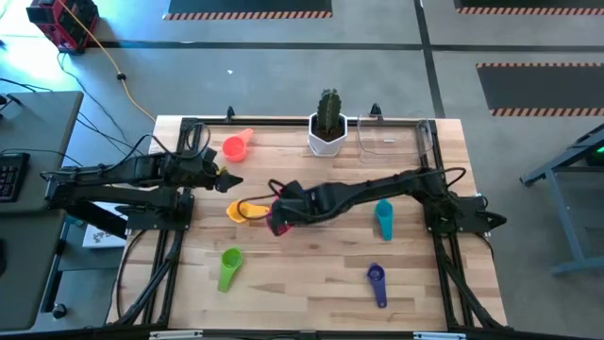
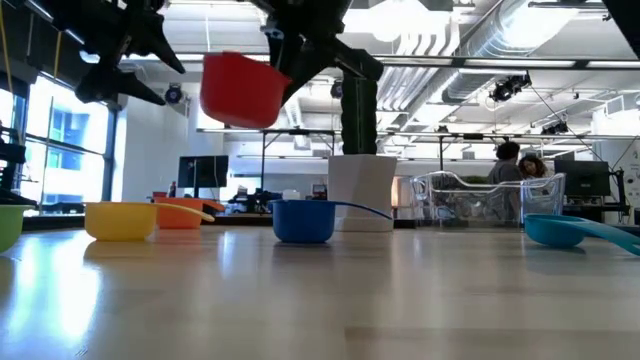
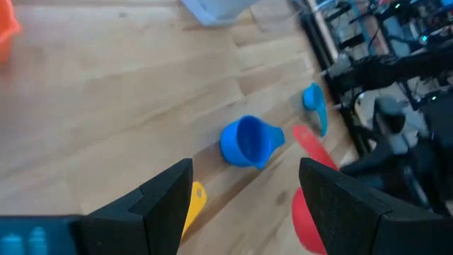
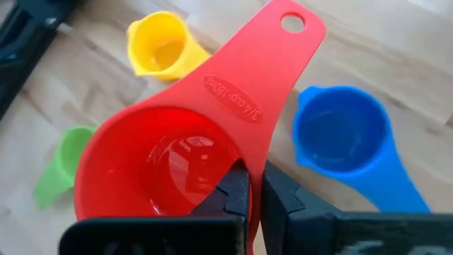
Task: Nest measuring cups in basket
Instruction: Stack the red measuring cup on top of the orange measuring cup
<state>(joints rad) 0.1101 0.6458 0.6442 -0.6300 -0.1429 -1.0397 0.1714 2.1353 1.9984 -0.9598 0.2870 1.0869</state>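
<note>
Right tool (image 4: 255, 185) pinches red cup (image 4: 177, 156) rim, lifted above blue cup (image 4: 338, 134); left tool (image 3: 244, 205) wide, empty.

In the high view, the right pincer (image 1: 276, 222) and arm are covering nearly all of the red cup (image 1: 276, 227) and the blue cup beside it. The basket (image 1: 388, 137), right of the cactus pot (image 1: 328, 138), is showing only as a faint outline. The green cup (image 2: 8, 225) is being cut off by the low view's edge.
</note>
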